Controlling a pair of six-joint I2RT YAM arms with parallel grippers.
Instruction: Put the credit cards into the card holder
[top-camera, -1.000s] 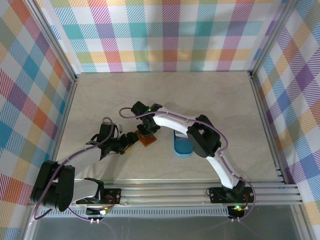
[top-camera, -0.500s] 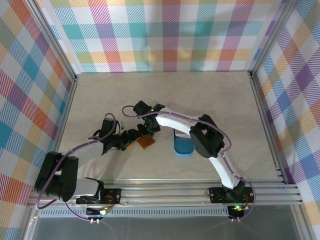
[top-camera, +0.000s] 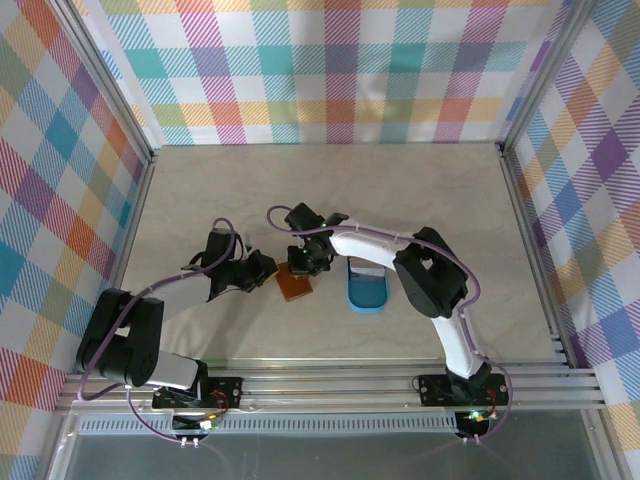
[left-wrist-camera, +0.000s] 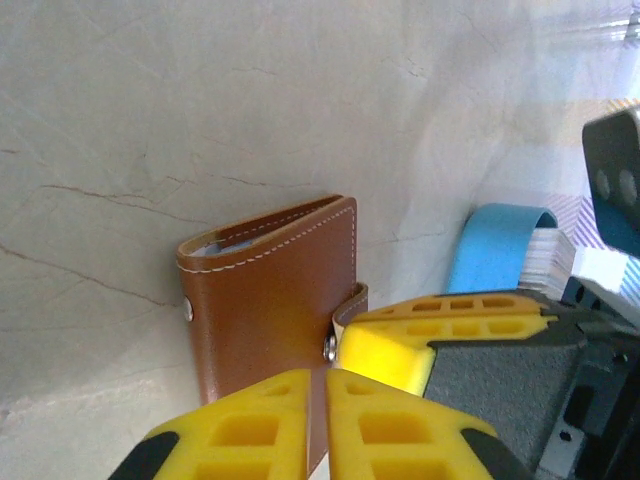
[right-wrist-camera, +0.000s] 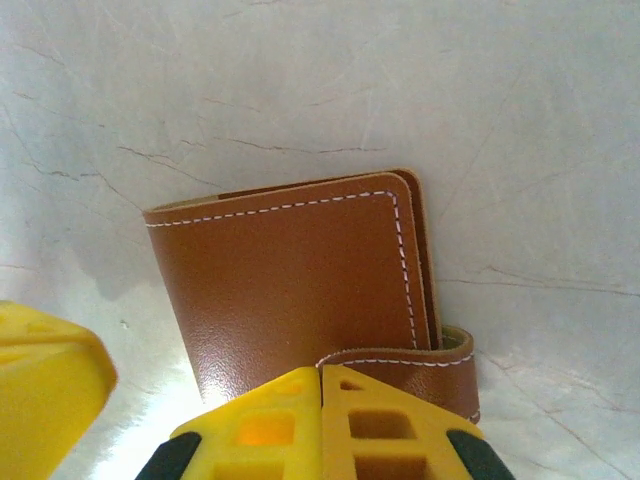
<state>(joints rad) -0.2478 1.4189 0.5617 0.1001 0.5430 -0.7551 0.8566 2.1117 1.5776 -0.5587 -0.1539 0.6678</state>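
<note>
Right fingers (right-wrist-camera: 320, 400) shifted rightward, uncovering card holder (top-camera: 293, 287); left fingers (left-wrist-camera: 325, 410) closed beside it.

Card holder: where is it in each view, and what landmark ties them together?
Top external: card holder mid-table, just left of the blue tray.
Left wrist: lower centre, blue tray to its right.
Right wrist: centre of frame.
Landmark: snap tab in both wrist views; blue tray in top and left wrist.
</note>
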